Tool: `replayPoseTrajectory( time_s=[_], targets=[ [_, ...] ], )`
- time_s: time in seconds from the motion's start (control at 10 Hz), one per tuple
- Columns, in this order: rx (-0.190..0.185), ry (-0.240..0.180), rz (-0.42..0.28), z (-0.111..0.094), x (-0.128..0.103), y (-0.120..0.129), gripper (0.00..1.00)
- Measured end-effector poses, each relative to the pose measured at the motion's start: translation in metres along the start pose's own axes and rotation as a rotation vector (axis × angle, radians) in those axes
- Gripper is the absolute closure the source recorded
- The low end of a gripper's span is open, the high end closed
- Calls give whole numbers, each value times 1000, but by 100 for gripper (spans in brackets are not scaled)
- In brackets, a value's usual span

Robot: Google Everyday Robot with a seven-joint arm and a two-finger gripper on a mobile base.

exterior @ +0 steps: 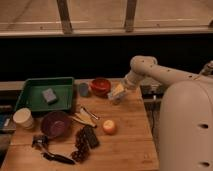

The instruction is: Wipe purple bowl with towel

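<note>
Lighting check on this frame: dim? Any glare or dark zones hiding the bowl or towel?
Camera view: dim, warm light, no glare; black band behind the table; purple bowl dark but readable against the wood; gripper at the pale towel near the back edge, the two hard to separate.

Holds the arm (165, 74) stretched leftward from the bulky white base (187, 125) at the right edge of view. Bends sharply at the rounded elbow (141, 65), then angles the wrist (130, 80) down and to the left. Keeps the gripper (116, 94) low, below and left of the elbow, pointing downward, with jaws spread wide apart.
</note>
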Motion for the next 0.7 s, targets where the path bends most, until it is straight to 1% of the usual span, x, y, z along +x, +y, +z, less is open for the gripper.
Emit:
replayPoseTrajectory(
  time_s=[0.1,0.2,0.3,0.4,0.7],
  targets=[
    [-12,-39,-28,-3,-3,-2,20],
    [-12,-57,-40,-6,-4,-5,20],
    [-10,-65,-53,-9,-6,-1,20],
    [-12,-62,-57,-7,-7,1,20],
    [-11,-61,-55,-7,-6,0,20]
  ],
)
